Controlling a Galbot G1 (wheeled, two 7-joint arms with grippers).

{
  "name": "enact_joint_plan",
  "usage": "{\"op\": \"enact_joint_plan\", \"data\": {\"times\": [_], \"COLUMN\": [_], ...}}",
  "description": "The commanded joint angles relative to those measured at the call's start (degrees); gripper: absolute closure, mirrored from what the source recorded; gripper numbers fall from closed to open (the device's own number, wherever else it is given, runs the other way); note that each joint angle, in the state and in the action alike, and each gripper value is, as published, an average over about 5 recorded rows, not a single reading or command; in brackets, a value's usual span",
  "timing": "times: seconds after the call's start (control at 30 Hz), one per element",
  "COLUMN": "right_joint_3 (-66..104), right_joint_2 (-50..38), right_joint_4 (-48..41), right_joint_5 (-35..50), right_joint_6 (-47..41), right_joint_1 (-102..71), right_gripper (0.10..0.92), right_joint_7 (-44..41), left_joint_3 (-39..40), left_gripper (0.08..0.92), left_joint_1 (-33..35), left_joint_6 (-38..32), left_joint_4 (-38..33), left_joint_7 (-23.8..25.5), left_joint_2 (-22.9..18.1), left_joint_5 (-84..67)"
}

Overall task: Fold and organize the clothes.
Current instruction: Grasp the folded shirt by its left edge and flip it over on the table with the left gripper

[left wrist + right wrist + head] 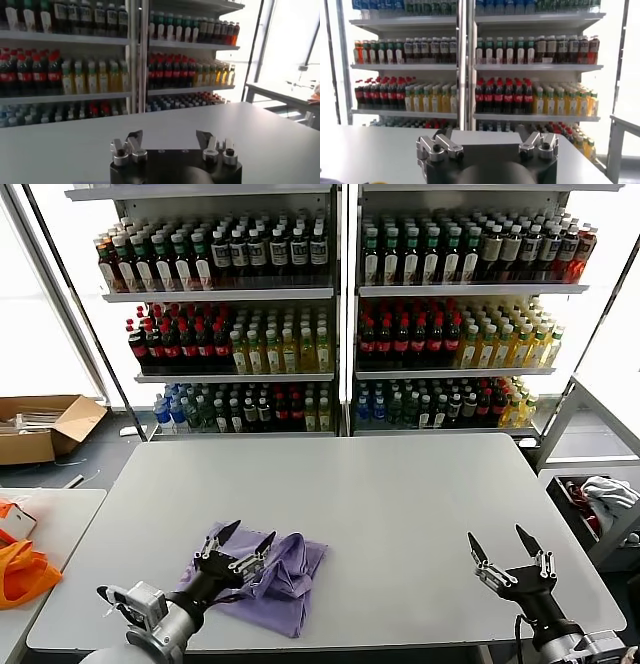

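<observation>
1. Your T-shirt [272, 581] lies in a folded, slightly rumpled bundle at the near left of the table [400, 504], close to the front edge.
2. Your left gripper [243, 541] is well above the shirt's left part, fingers spread and pinching nothing.
3. Your right gripper [505, 546] hangs over bare table at the near right, well apart from the shirt, its fingers spread wide and empty.
4. The folds look uneven, though the arm hides part of the cloth, so check the edges before you call it tidy.
5. If you square it up, press the top layer flat instead of pinching it.
</observation>
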Motion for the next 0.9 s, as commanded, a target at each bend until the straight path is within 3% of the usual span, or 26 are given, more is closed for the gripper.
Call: {"op": "enact_joint_plan", "data": {"times": [0.03, 0.17, 0.33, 0.9], "right_joint_3": [-1.5, -2.0, -2.4, -3.7], "right_joint_2": [0.3, 0.3, 0.0, 0.2], "right_joint_4": [0.3, 0.8, 1.1, 1.1], "right_joint_5": [-0.7, -1.3, -1.6, -1.9], "right_joint_6": [0.0, -0.1, -0.6, -1.1], "right_joint_1": [-0.1, -0.2, 0.1, 1.7], "right_gripper": [0.203, 0.203, 0.203, 0.203], "right_joint_7": [0.0, 0.0, 0.1, 0.2], "left_joint_3": [-6.6, -4.2, -3.0, -2.1], "left_gripper": [0.255, 0.186, 0.178, 0.177], "left_joint_1": [-2.4, -4.4, -6.9, -6.7], "left_joint_6": [1.2, 0.3, 0.3, 0.8], "left_joint_4": [12.0, 17.9, 22.8, 25.8], "left_joint_7": [-3.2, -3.4, -3.0, -1.4], "left_joint_2": [1.6, 0.4, -0.2, -0.6], "left_joint_5": [-5.7, -4.8, -5.2, -7.5]}}
